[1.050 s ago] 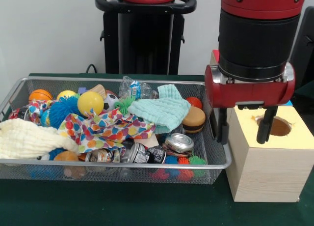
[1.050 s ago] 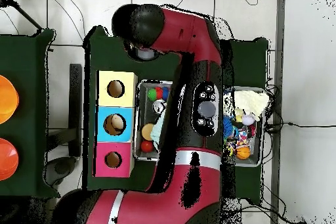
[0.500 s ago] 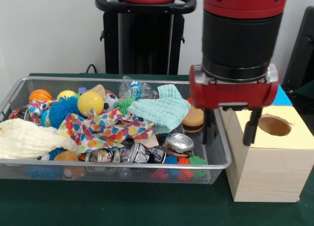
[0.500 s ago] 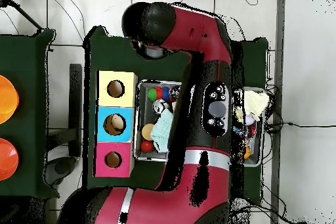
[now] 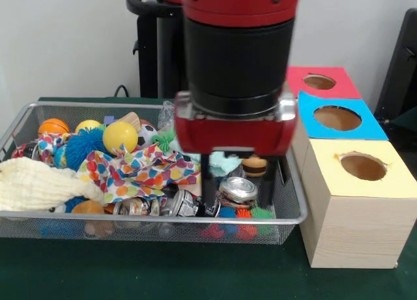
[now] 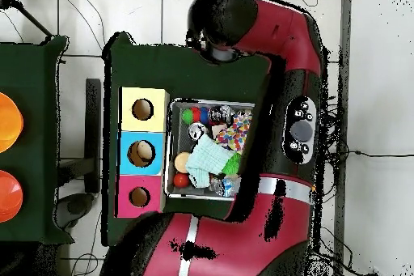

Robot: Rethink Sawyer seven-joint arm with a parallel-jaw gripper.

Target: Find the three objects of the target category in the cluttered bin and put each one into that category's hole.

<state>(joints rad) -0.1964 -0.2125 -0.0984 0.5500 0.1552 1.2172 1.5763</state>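
My gripper (image 5: 236,186) hangs open above the right end of the wire bin (image 5: 163,217). One of its dark fingers (image 5: 206,181) shows in the front view on each side of a silver can (image 5: 238,189) lying end-on, and nothing is held. A dark labelled can (image 5: 187,204) lies just left of it. Behind the fingers sit a toy burger (image 5: 255,164) and a mint cloth (image 5: 225,162), mostly hidden by the wrist. In the overhead view the arm covers the bin's right part and the gripper cannot be made out. The mint cloth (image 6: 209,157) and burger (image 6: 183,162) show there.
Three boxes with round holes stand right of the bin: yellow (image 5: 363,166) nearest, blue (image 5: 337,117), red (image 5: 319,81). The bin also holds a polka-dot cloth (image 5: 140,169), a cream cloth (image 5: 39,186), a yellow ball (image 5: 120,136), an orange ball (image 5: 53,126), and spiky balls.
The arm has swung from over the yellow box's hole leftward in the front view, still high above the bin. The gripper stayed open and empty.
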